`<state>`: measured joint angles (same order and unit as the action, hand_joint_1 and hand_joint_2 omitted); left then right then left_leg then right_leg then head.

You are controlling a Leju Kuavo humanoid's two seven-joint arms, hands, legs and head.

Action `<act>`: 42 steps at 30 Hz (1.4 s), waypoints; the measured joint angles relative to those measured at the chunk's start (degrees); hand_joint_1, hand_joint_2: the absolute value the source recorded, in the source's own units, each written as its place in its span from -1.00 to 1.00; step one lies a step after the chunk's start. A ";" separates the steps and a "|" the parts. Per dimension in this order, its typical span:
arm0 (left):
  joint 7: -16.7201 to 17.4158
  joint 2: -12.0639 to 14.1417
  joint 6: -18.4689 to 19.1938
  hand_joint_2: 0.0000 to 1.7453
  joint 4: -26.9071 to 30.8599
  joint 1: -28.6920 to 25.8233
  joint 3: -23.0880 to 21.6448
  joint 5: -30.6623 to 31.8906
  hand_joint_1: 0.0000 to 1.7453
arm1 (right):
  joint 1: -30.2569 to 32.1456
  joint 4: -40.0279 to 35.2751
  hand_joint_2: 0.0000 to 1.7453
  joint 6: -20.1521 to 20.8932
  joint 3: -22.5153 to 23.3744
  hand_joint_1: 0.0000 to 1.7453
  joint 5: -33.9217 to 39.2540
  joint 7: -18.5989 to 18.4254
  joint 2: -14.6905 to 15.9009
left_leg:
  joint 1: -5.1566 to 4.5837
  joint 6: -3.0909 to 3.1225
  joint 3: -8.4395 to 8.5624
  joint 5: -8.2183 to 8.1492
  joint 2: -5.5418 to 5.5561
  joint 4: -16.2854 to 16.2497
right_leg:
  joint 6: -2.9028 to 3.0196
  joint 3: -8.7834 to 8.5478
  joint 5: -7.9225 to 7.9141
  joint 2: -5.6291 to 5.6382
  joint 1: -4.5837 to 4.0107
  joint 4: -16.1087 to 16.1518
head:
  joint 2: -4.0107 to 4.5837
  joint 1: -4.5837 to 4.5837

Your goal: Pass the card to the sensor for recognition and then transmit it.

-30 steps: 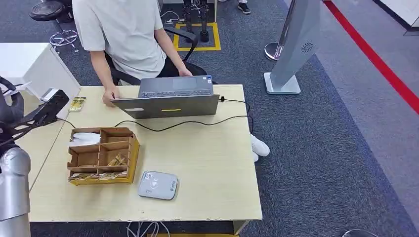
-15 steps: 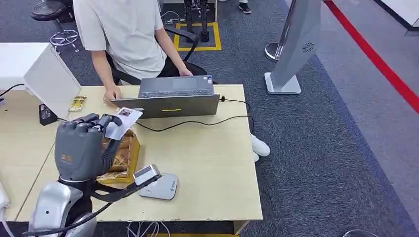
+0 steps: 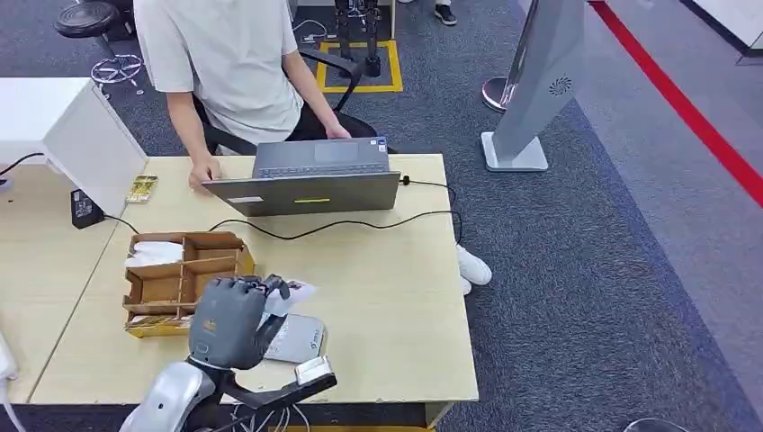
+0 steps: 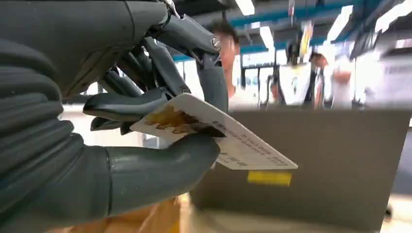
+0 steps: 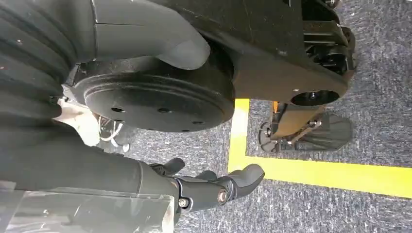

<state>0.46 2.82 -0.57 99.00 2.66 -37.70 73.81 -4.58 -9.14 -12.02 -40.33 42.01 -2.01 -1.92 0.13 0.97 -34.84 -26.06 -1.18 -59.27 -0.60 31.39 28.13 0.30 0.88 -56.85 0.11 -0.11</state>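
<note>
Card (image 3: 290, 294) is pinched in the left hand (image 3: 229, 319); the left wrist view shows it clamped between thumb and darker fingers (image 4: 145, 104), printed face visible, most of the card (image 4: 218, 138) sticking out past the fingertips. Landmark for this entry: the sensor (image 3: 297, 339), a grey-white flat reader lying near the front edge of the table (image 3: 387, 297).

Relative to the sensor: the card sits just above its far edge, and the left hand covers the sensor's left part from the head view. Whether the card touches the sensor surface I cannot tell; it looks held slightly above it, tilted.

Further from the sensor: cardboard divider box (image 3: 184, 279) just beside it on the left, with more cards in some compartments. Beyond, at the table's far edge, a laptop (image 3: 310, 180) with a black cable (image 3: 360, 225) trailing across the top. A person (image 3: 225, 63) sits behind the laptop, one hand by its corner.

Right hand (image 5: 214, 187) hangs at the robot's side over carpet and a yellow floor line, fingers loosely apart, nothing in them.

Status, as judged: card is picked up and brought to the sensor, so the presentation step is in progress. Left to do: confirm the read, then hand the card on, presumably to the person.
</note>
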 joint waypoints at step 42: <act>5.71 1.64 8.90 1.00 -12.64 -1.92 -0.13 1.55 1.00 | -0.18 0.00 1.00 -0.48 0.35 -1.00 0.17 -1.27 0.00 | 0.00 0.00 -0.02 0.00 0.03 0.00 | -0.01 -0.02 0.00 -0.02 0.00 0.00 | 0.00 -0.02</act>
<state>6.16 4.46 8.33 86.36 0.74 -37.83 75.36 -4.77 -9.14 -12.50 -39.98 42.18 -3.28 -1.92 0.13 0.97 -34.86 -26.06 -1.15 -59.26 -0.61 31.38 28.13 0.29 0.88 -56.85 0.11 -0.13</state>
